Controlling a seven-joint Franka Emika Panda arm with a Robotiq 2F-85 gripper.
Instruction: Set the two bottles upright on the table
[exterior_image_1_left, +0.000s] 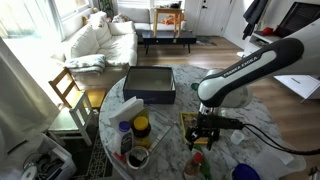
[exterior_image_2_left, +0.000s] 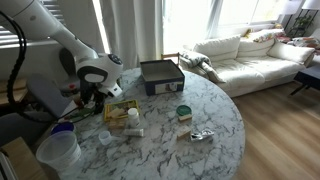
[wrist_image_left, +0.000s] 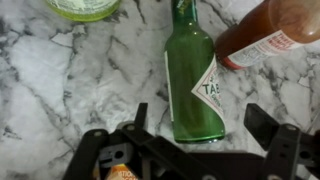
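Bottles show in the wrist view. A green bottle (wrist_image_left: 195, 85) lies flat at centre frame on the marble table (wrist_image_left: 60, 80), its cap cut off by the upper edge. A reddish-filled bottle (wrist_image_left: 265, 35), just beside it at upper right, is also cropped. The gripper (wrist_image_left: 197, 115) is spread wide astride the green bottle's base, holding nothing. In the first exterior view the bottles show below the gripper, and a dark tray (exterior_image_1_left: 150, 85) shows in both.

Glossy green glass bottle (wrist_image_left: 192, 75), smooth marble-look table (wrist_image_left: 60, 85)
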